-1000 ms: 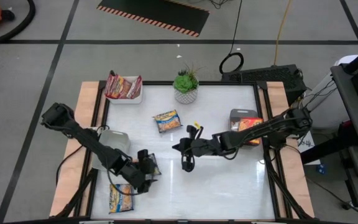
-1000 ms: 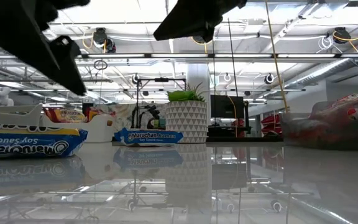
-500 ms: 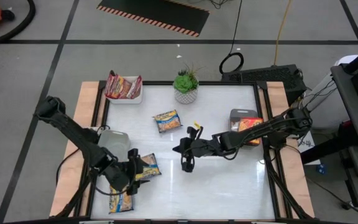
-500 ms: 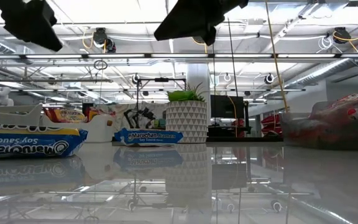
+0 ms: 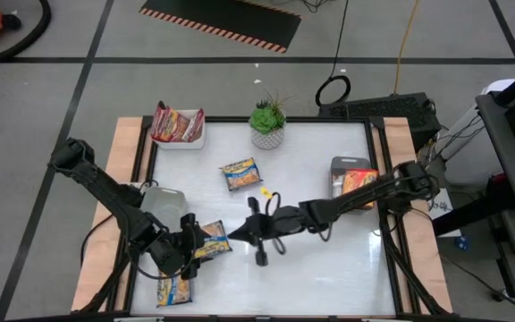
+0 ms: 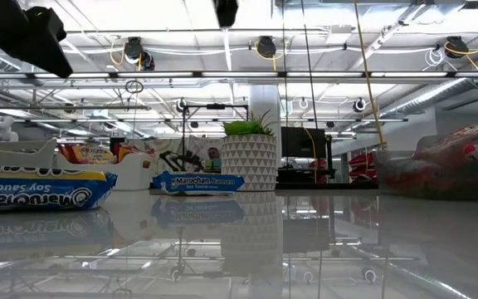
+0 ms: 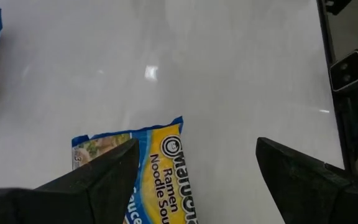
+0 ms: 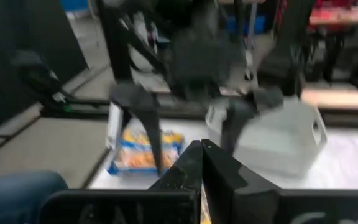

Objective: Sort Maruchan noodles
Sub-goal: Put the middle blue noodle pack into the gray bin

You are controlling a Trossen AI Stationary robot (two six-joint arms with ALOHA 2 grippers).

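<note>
We see the left pincer point(image 5: 189, 246) hanging with its fingers wide apart just above a blue-and-yellow noodle packet point(image 5: 211, 239) lying flat on the white tabletop point(image 5: 329, 259), while the right pincer point(image 5: 259, 257), fingers pressed together and empty, hovers just beside it. We judge the two arms could collide over that packet, or the slick crinkly wrapper could skid away as the fingers close. "Maruchan Ramen Noodle Soup" reads on the wrapper point(image 7: 148, 168).
</note>
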